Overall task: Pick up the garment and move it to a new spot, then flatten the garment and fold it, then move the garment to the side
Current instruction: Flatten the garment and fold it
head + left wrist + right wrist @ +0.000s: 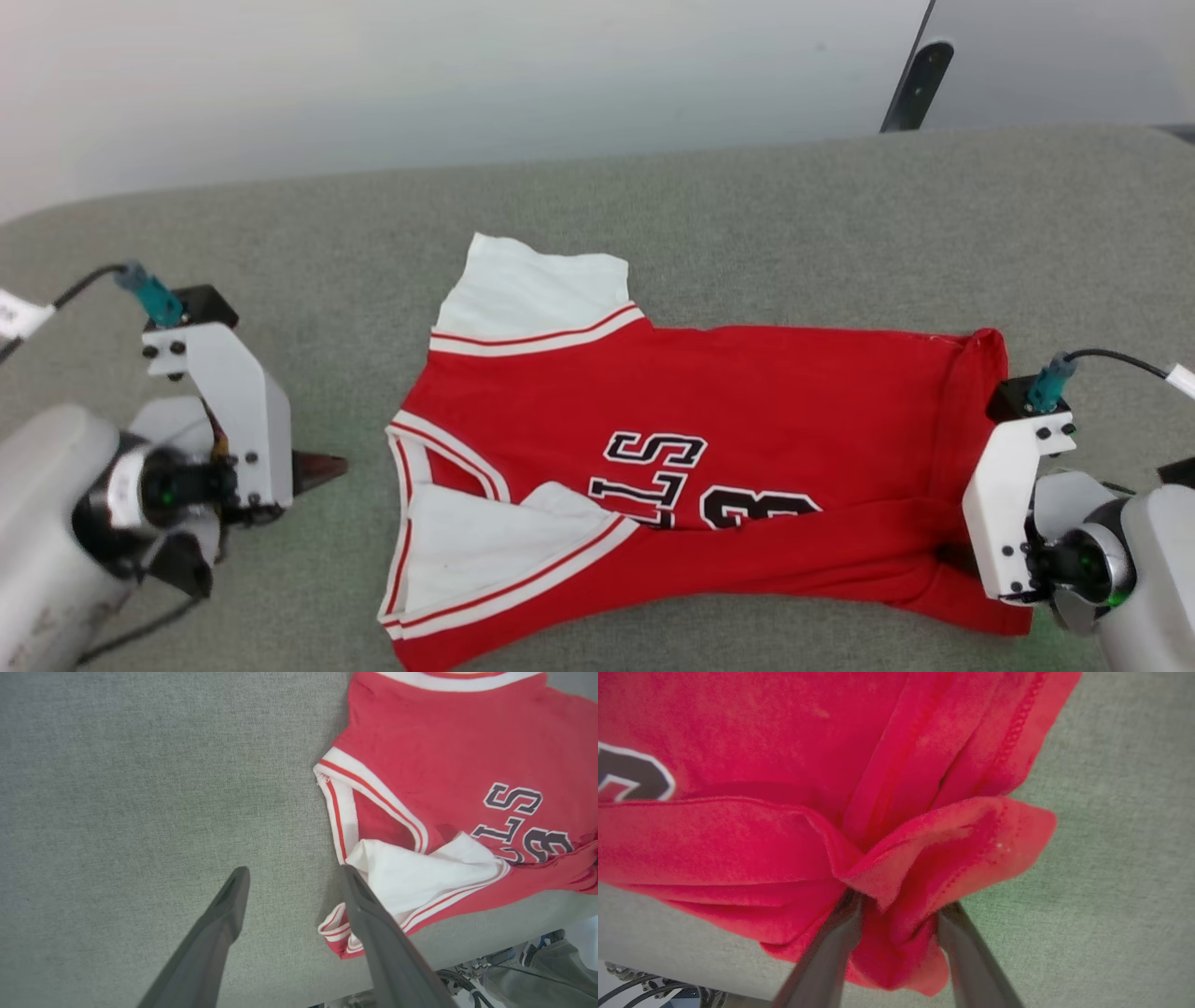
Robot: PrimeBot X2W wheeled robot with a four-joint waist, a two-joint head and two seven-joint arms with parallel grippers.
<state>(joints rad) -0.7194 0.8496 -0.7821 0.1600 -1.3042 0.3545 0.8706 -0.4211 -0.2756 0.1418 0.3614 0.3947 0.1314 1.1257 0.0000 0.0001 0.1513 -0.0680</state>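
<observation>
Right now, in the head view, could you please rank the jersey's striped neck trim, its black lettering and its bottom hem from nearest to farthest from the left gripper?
From the left gripper, nearest first:
1. Striped neck trim, just to its right in that view.
2. Black lettering, mid-chest, further right.
3. Bottom hem, at the far right end.

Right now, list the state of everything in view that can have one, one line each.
garment: lying on the table, partly folded, its near edge turned over the lettering.
near sleeve: folded in over the body.
far sleeve: spread flat.
left gripper: open, empty, beside the collar end.
right gripper: open, with the bunched hem corner between its fingers.
</observation>
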